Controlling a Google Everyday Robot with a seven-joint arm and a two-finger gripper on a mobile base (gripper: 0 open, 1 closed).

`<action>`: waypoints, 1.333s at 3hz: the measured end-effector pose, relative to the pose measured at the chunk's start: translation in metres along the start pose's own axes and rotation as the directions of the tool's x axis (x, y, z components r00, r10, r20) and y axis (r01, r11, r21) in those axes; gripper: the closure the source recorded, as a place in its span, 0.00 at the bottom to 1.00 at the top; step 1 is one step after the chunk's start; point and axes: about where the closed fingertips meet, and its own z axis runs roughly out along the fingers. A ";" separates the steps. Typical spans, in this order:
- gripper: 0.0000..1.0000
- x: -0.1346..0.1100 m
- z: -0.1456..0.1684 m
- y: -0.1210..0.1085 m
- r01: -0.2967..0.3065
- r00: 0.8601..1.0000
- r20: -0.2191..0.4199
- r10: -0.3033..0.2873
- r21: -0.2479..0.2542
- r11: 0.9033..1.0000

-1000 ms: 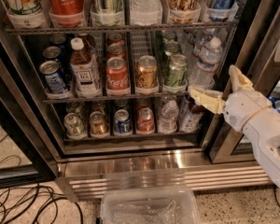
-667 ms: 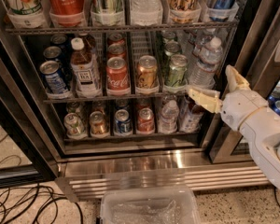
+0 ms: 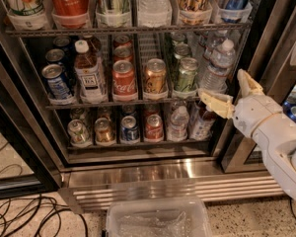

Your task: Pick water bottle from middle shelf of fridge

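- The hand is held wide open and empty, at the lower right of the water bottle.
- The bottle is stood upright at the right end of the middle shelf.

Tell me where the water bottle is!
In the camera view, the water bottle stands at the right end of the middle shelf, beside a green can; the open tool sits lower right of it.

The claw, spread beside the water bottle, is matt cream plastic. The bottle is clear ribbed plastic; the shelf is thin metal wire, and the fridge base glossy ribbed steel.
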 end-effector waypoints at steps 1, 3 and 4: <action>0.28 0.003 0.003 -0.005 0.002 1.000 -0.001 -0.002 0.015 1.000; 0.28 0.003 0.012 -0.013 0.006 1.000 0.017 -0.007 0.037 0.999; 0.28 0.002 0.026 -0.017 -0.011 0.999 0.043 0.010 0.039 0.999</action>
